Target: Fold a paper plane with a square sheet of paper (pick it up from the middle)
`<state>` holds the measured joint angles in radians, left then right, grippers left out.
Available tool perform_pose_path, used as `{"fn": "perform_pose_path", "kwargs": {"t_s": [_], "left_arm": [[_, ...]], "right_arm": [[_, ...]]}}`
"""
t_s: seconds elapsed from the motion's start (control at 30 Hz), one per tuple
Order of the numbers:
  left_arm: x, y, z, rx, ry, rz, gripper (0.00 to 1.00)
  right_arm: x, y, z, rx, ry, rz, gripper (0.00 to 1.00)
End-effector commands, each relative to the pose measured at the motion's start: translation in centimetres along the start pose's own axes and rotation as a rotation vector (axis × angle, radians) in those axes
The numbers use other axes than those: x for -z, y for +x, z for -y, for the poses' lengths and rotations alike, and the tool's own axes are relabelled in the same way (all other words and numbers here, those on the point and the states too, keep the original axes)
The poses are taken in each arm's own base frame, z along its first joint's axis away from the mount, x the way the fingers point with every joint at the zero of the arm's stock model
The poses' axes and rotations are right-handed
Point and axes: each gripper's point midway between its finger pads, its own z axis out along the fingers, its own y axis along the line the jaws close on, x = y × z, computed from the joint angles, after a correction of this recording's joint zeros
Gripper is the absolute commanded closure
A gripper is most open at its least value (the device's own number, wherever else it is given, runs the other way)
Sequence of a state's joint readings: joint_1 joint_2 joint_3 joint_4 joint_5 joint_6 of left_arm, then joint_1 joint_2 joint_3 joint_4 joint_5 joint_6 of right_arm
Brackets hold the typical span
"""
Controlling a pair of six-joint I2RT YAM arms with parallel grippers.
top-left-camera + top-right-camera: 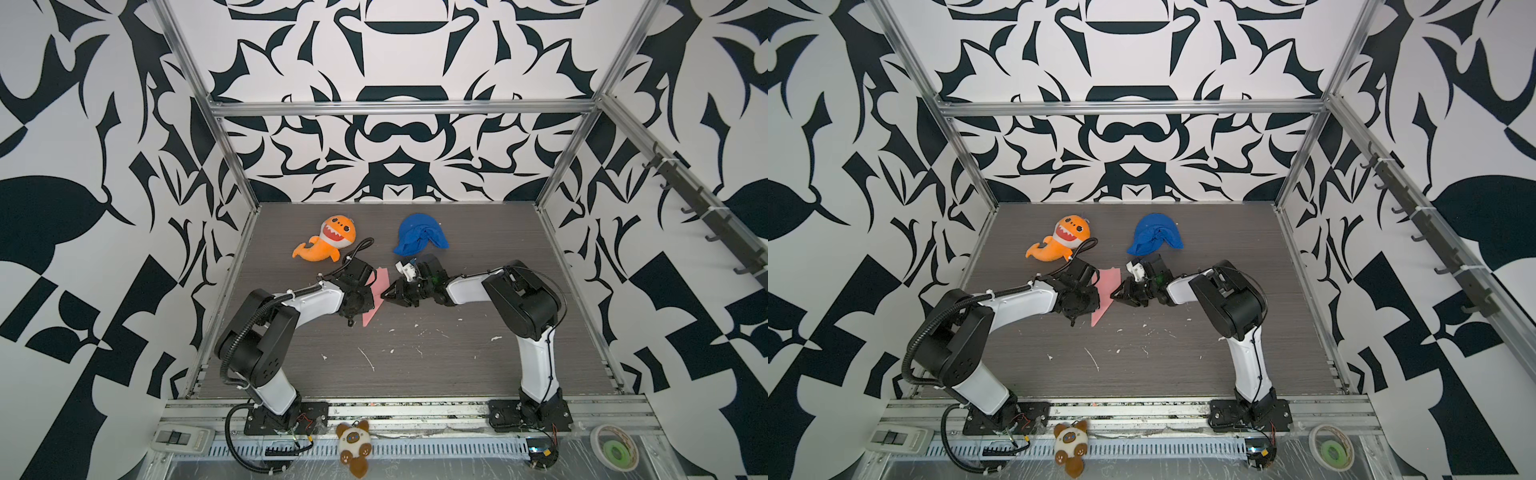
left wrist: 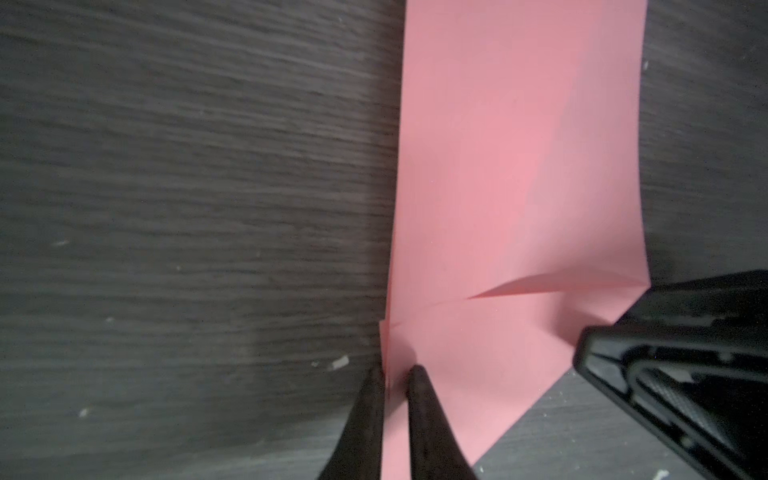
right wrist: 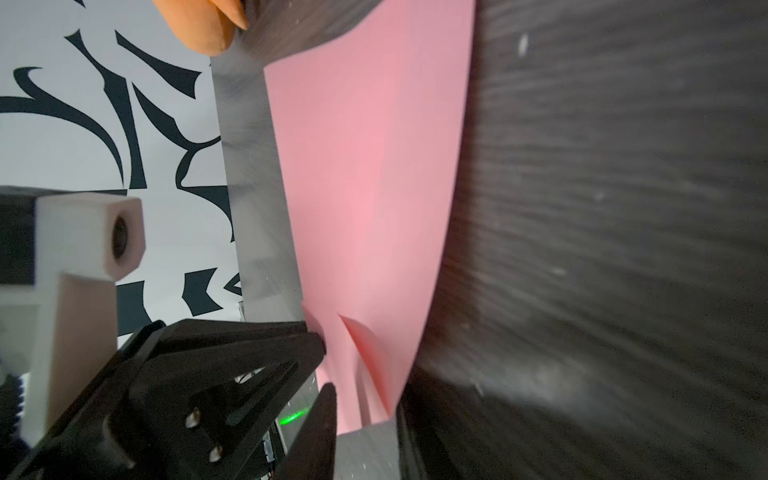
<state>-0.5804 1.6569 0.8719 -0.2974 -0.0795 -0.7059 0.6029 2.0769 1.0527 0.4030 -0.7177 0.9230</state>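
Counted on the counter (image 1: 457, 365): one pink sheet of paper (image 1: 381, 277), creased and narrowed by folds, just 9 o'clock of the middle, between two hands. At its 9 o'clock edge one left hand (image 2: 395, 376), fingers nearly together, pinched on a fold; at its 3 o'clock edge one right hand (image 3: 326, 363), fingers a little apart astride the edge, one tip touching a crumple. Also one orange plush shark (image 1: 328, 243) at 11 o'clock and one blue cloth lump (image 1: 417, 235) at 12 o'clock, both clear of the sheet; past the 6 o'clock rim one brown plush (image 1: 353, 446) and one tape roll (image 1: 614, 448).
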Motion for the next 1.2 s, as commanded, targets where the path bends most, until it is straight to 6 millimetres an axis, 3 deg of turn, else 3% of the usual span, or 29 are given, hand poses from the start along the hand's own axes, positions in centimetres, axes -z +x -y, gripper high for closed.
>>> {"fn": "perform_pose_path", "kwargs": {"t_s": [0.0, 0.13, 0.3, 0.43, 0.7, 0.83, 0.97, 1.17], "left_arm": [[-1.5, 3.3, -2.7, -0.006, -0.092, -0.126, 0.84], [-1.1, 3.0, -2.4, -0.014, -0.085, -0.118, 0.84], [0.5, 1.6, -0.7, -0.027, -0.017, -0.078, 0.78], [3.2, -0.5, 1.3, -0.035, 0.057, -0.001, 0.57], [7.1, -3.6, 5.5, -0.094, 0.256, 0.155, 0.25], [7.7, -3.5, 7.9, -0.185, 0.369, 0.217, 0.12], [7.3, -2.6, 10.1, -0.312, 0.401, 0.282, 0.01], [6.2, -1.0, 13.1, -0.543, 0.440, 0.363, 0.00]], "right_arm": [[0.0, -1.3, -1.8, 0.016, -0.024, 0.029, 0.75], [-0.1, -1.9, -1.3, 0.003, 0.016, 0.055, 0.83], [0.9, -2.8, -1.9, -0.010, 0.001, 0.131, 1.00], [3.3, -3.2, -1.9, -0.044, 0.013, 0.215, 1.00], [8.6, -1.8, 1.1, -0.173, 0.135, 0.377, 1.00], [11.1, -1.1, 3.2, -0.250, 0.248, 0.442, 1.00], [13.0, -1.0, 4.1, -0.331, 0.298, 0.489, 1.00], [14.0, -1.2, 3.9, -0.419, 0.307, 0.480, 1.00]]}}
